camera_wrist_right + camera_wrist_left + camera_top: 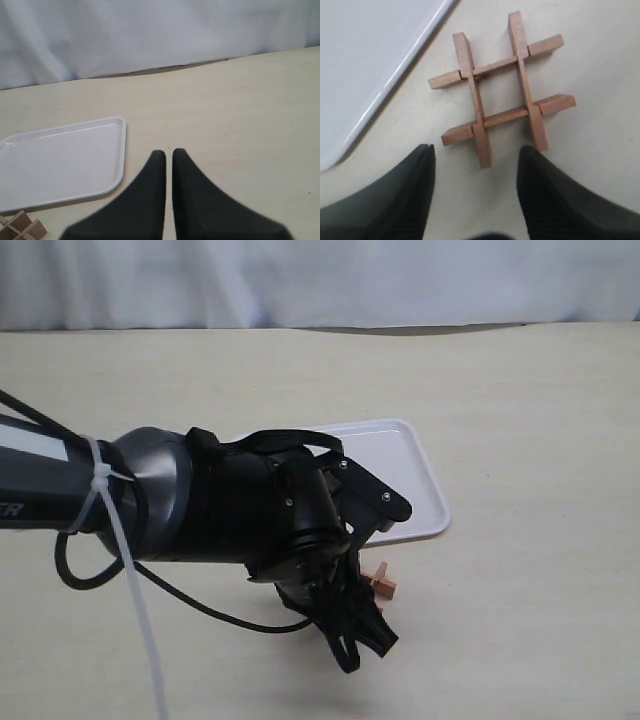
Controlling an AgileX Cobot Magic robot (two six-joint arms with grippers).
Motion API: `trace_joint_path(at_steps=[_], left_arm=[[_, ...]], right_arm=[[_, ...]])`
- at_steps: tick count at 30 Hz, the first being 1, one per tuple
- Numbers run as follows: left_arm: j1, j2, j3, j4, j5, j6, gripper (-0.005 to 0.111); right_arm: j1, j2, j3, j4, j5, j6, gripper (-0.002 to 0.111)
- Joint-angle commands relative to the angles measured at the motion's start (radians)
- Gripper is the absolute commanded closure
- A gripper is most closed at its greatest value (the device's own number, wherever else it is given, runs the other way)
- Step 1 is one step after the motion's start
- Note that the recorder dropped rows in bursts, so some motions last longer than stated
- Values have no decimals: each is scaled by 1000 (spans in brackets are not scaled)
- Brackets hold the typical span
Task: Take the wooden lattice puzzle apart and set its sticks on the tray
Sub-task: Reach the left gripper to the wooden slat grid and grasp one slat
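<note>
A: What covers the pale surface [520,390]?
B: Mostly the white tray [415,470], lying flat.
A: And the fingers?
B: The left fingers [395,200] stand partly open, gripping nothing. The right fingers [195,200] sit almost together, empty.
A: The wooden lattice puzzle [502,90]?
B: Assembled, on the surface just beside the tray's corner, right before the left fingers.

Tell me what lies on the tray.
Nothing on the tray where visible; the wooden lattice puzzle lies assembled beside it. One end is covered by the left arm.
</note>
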Motion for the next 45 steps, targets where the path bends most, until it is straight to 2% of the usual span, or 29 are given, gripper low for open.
trace_joint_path(at_steps=[1,9,11,19,21,34,45], left_arm=[[2,28,-5,11,-6,-25,59],[5,50,-5,18,-20,-43,59],[14,51,-5,21,-30,-46,65],[19,51,-5,21,-62,-42,102],[19,51,-5,23,-64,-31,107],[19,35,-5,30,-63,44,107],[19,-117,-31,52,-15,67,107]], right_arm=[[-4,8,4,-1,-13,1,104],[-4,8,4,-1,-13,1,104],[-4,8,4,-1,-13,1,104],[-4,8,4,-1,-13,1,104],[-4,8,4,-1,-13,1,104],[-4,8,4,-1,-13,1,104],[-4,8,4,-1,-13,1,104]])
